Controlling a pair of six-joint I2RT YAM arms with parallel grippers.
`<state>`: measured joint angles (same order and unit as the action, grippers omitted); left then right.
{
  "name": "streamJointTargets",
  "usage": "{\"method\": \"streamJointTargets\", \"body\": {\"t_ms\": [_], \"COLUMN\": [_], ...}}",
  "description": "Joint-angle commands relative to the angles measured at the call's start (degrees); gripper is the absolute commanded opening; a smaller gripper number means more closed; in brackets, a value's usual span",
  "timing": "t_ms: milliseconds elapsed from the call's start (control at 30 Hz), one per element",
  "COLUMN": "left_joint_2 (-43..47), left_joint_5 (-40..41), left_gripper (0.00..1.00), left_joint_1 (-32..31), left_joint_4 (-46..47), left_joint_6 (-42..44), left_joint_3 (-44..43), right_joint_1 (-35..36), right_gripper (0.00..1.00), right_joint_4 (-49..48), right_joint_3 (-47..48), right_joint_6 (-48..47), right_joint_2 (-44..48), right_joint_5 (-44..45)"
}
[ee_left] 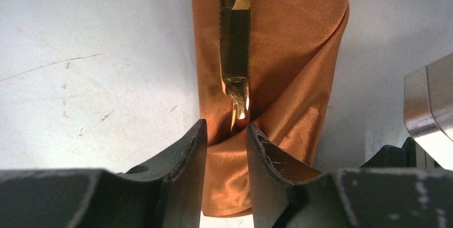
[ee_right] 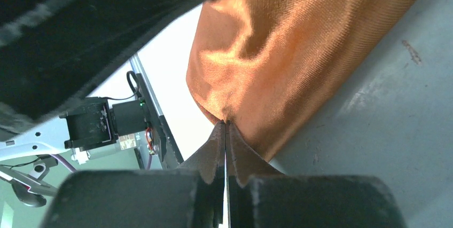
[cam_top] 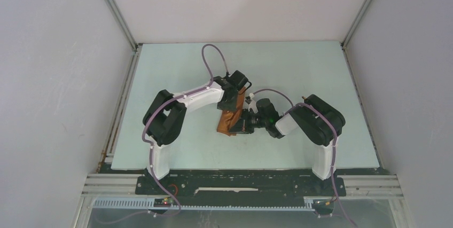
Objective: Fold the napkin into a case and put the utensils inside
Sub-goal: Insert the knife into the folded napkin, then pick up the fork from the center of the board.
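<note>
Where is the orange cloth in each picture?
Top view: the orange cloth lies near the picture's middle.
Left wrist view: it runs down the middle from the top edge, with a golden utensil lying on it.
Right wrist view: it fills the upper right, and the right fingers pinch its edge.
Shared landmark: the pale table underneath.

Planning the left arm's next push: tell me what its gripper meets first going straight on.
Most likely the golden utensil: its near end sits just beyond the left gripper, in line with the open jaws, lying on the case. Depth is unclear; the cloth may touch first.
</note>
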<state>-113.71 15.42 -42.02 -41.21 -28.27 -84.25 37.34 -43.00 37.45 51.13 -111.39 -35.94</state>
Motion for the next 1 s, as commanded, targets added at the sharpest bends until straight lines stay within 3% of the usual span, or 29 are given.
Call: {"method": "streamJointTargets", "body": {"t_ms": [0, 300, 433, 567, 667, 767, 833, 967], "left_joint_2": [6.72, 14.08, 12.08, 13.53, 15.81, 15.68, 18.90, 27.76], "left_joint_5": [2.12, -21.96, -25.86, -23.28, -23.67, -26.45, -27.74, -28.78], "left_gripper": [0.41, 0.40, 0.32, 0.33, 0.39, 0.39, 0.40, 0.43], "left_joint_1": [1.30, 5.24, 5.55, 6.30, 6.79, 7.17, 7.15, 7.05], "left_joint_4": [-1.22, 13.71, 18.31, 20.26, 23.37, 24.76, 27.22, 27.79], "left_joint_6": [1.67, -2.63, -5.03, -5.22, -5.62, -6.45, -7.17, -6.89], "left_joint_3": [-1.63, 9.98, 13.31, 16.90, 19.96, 21.11, 23.64, 28.30], "right_joint_1": [0.89, 1.07, 0.45, -1.59, -4.71, -13.20, -20.89, -41.52], "right_gripper": [0.00, 0.01, 0.10, 0.33, 0.57, 0.73, 0.98, 1.00], "right_joint_4": [2.00, 7.42, 19.23, 40.25, 59.80, 72.29, 76.97, 77.88], "right_joint_3": [0.33, 1.64, 3.64, 6.72, 8.55, 9.37, 10.12, 10.56], "right_joint_6": [-1.14, -1.32, -3.38, -8.53, -13.45, -14.38, -13.41, -5.10], "right_joint_2": [-2.08, 1.89, 10.29, 23.30, 34.34, 43.16, 47.37, 46.61], "right_joint_5": [3.46, 2.98, 4.09, 8.90, 21.53, 31.30, 34.78, 26.38]}}
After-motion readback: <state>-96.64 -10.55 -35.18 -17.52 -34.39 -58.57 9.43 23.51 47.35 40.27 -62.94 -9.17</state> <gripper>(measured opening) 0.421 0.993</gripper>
